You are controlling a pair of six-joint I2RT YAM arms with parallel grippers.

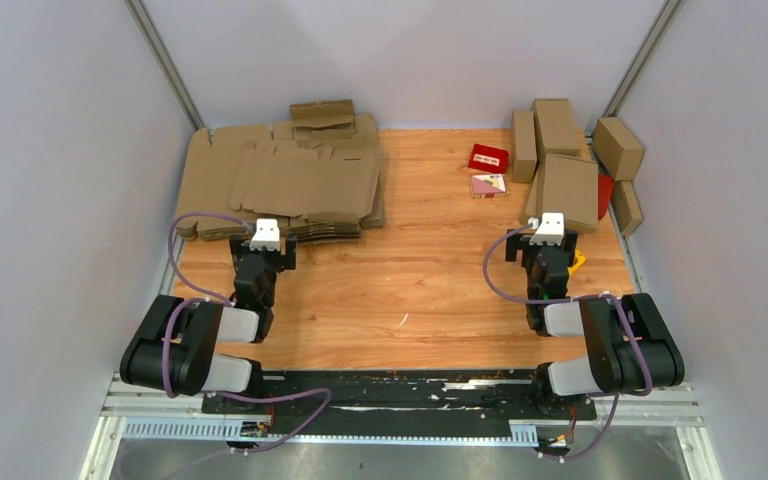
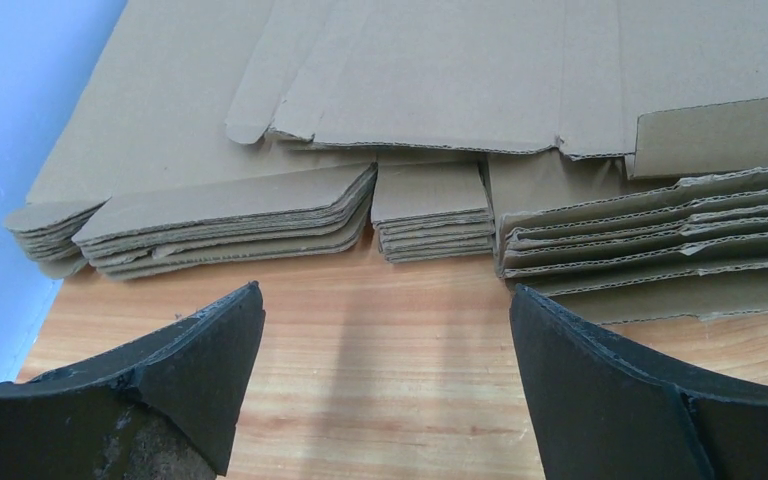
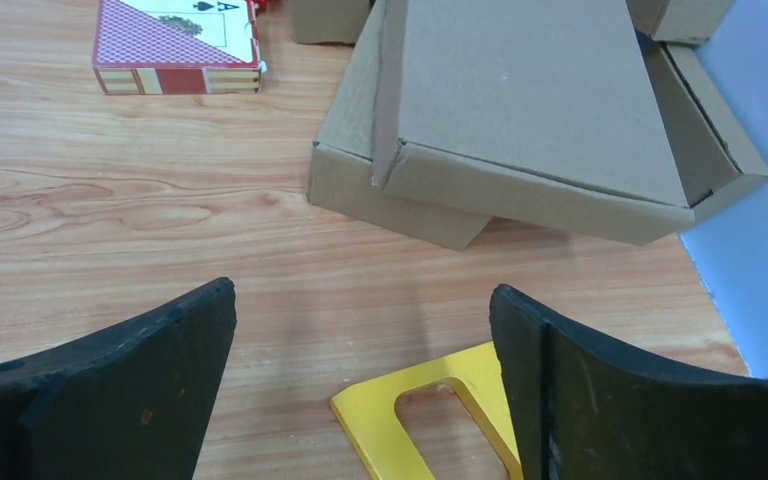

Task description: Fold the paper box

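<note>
Pre-grasp: blank (image 2: 440,70) lay flat, unfolded, on top of the stack (image 2: 430,220), far left of the table (image 1: 410,280).
Left gripper (image 2: 385,310) hung with jaws apart, empty, just short of the stack; best to pinch only the top sheet's edge and drag it to centre. Right gripper (image 3: 360,300) was spread and empty too, near the finished boxes (image 3: 530,110).
</note>
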